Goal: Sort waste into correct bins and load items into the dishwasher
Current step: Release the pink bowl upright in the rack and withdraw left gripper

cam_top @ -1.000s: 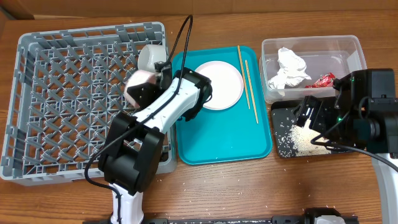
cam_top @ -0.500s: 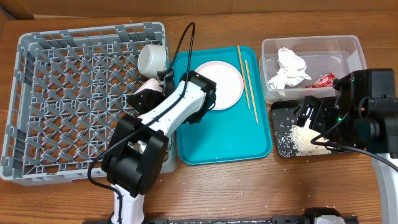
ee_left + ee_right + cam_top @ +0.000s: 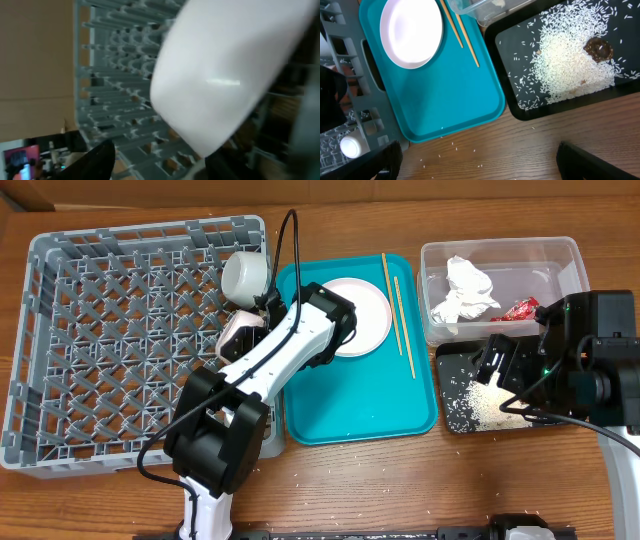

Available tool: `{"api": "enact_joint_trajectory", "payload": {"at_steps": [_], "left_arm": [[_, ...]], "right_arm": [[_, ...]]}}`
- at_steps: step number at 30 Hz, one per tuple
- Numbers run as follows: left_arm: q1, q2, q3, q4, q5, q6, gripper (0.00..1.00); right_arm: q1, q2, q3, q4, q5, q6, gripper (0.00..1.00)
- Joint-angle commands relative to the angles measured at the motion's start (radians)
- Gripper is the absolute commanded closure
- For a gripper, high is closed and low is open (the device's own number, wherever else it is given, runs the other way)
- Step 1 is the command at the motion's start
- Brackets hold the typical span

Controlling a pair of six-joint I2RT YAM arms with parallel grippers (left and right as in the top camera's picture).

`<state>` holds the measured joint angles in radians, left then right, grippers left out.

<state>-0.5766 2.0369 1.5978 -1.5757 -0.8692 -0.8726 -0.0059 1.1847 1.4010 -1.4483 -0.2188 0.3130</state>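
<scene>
A white bowl (image 3: 233,337) leans on edge in the grey dish rack (image 3: 100,340), close to its right wall. It fills the left wrist view (image 3: 220,70), just beyond my left gripper (image 3: 162,162), whose fingers are spread. Another white bowl (image 3: 245,275) lies in the rack's back right corner. The pale plate (image 3: 357,317) and the chopsticks (image 3: 397,310) lie on the teal tray. My right gripper (image 3: 487,165) is open and empty over the wood, near the black tray (image 3: 455,418), which holds rice (image 3: 565,65) and a brown scrap (image 3: 598,47).
The clear tub (image 3: 500,252) at the back right holds the napkin (image 3: 462,290) and the red wrapper (image 3: 522,309). The teal tray (image 3: 360,405) lies between rack and bins. A small white cup (image 3: 351,146) sits in the rack's front right corner. Loose rice grains lie on the wood.
My left arm has drawn to the right towards the teal tray. The bowl has gone down by the rack's right wall. The right arm has not moved.
</scene>
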Motion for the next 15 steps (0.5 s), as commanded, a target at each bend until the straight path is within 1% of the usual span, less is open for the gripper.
{"api": "enact_joint_trajectory", "payload": {"at_steps": [1,6,9,12,15], "left_arm": [[-0.008,0.011,0.024,0.071,0.162,0.153,0.41],[-0.007,0.011,0.055,0.194,0.296,0.285,0.4],[-0.006,0.011,0.114,0.211,0.33,0.321,0.4],[-0.006,0.011,0.2,0.22,0.38,0.391,0.4],[-0.008,0.011,0.293,0.228,0.461,0.463,0.4]], "right_arm": [[0.0,-0.005,0.019,0.006,0.009,-0.003,0.0],[0.0,-0.005,0.019,0.006,0.009,-0.003,0.0],[0.0,-0.005,0.019,0.006,0.009,-0.003,0.0],[0.0,-0.005,0.019,0.006,0.009,-0.003,0.0],[0.0,-0.005,0.019,0.006,0.009,-0.003,0.0]]}}
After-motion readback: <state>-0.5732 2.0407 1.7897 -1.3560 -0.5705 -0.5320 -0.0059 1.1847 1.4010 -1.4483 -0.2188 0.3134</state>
